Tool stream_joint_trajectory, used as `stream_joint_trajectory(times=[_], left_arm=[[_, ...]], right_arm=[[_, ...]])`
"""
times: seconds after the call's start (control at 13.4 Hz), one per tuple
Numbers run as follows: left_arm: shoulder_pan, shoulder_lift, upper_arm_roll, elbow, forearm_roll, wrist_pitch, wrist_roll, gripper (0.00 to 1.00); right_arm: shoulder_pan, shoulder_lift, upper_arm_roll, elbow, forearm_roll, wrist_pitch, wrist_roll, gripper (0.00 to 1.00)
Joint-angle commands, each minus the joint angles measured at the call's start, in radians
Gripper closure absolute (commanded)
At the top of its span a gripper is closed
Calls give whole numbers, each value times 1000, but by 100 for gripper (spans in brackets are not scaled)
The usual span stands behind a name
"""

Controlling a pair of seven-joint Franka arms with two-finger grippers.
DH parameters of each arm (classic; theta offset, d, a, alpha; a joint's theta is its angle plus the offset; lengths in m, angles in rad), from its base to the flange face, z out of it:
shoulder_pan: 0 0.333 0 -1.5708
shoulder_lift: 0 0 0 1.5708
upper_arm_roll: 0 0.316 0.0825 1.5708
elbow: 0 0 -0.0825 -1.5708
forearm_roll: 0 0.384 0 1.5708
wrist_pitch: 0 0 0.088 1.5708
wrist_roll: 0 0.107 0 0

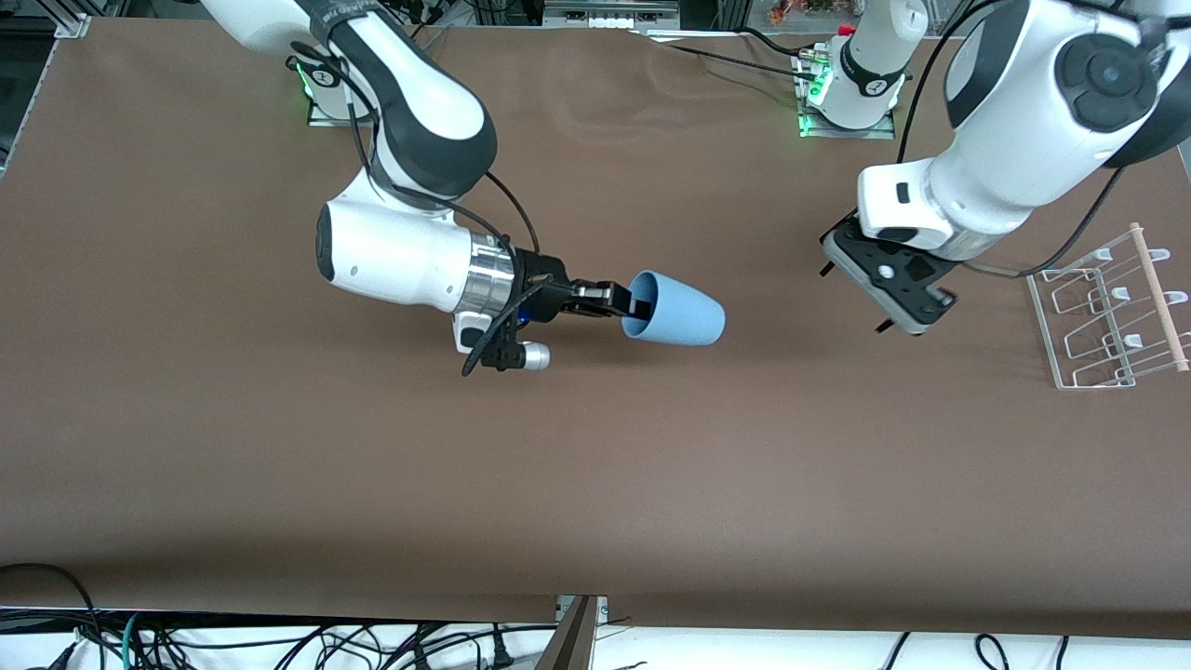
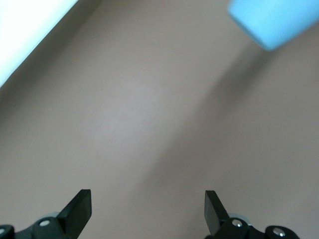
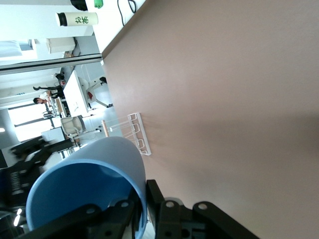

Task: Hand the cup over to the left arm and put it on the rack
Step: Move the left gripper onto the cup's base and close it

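My right gripper (image 1: 631,308) is shut on the rim of the light-blue cup (image 1: 677,310) and holds it on its side above the middle of the table, one finger inside the rim and one outside. In the right wrist view the cup (image 3: 94,184) fills the corner with its open mouth toward the camera. My left gripper (image 1: 853,296) is open and empty, hanging above the table between the cup and the white wire rack (image 1: 1112,312). In the left wrist view its fingertips (image 2: 79,209) stand wide apart and the cup's base (image 2: 274,20) shows farther off. The rack also shows in the right wrist view (image 3: 133,130).
The rack stands at the left arm's end of the table with a pale wooden rod (image 1: 1157,293) along it. The brown table top (image 1: 595,465) spreads under both grippers. Cables lie below the table's front edge.
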State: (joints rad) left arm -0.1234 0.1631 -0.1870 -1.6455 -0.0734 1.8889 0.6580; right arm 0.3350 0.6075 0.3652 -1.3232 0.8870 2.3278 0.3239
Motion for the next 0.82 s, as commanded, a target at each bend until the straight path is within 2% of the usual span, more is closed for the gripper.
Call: stream_joint_trajectory(times=[0.0, 0.22, 0.37, 0.52, 0.75], left_arm=[[-1, -39, -3, -76, -69, 65, 309, 0], [-25, -18, -5, -73, -71, 110, 475, 0], [-44, 9, -5, -65, -68, 192, 639, 0], [-65, 13, -5, -59, -75, 271, 670, 0], [-82, 22, -6, -45, -77, 297, 669, 0]], right_arm=[[15, 17, 1, 36, 18, -2, 20, 100], [22, 17, 0, 36, 18, -1, 27, 100], [22, 17, 0, 36, 18, -1, 26, 100], [22, 17, 0, 36, 18, -1, 26, 100], [22, 17, 1, 42, 18, -1, 26, 100]])
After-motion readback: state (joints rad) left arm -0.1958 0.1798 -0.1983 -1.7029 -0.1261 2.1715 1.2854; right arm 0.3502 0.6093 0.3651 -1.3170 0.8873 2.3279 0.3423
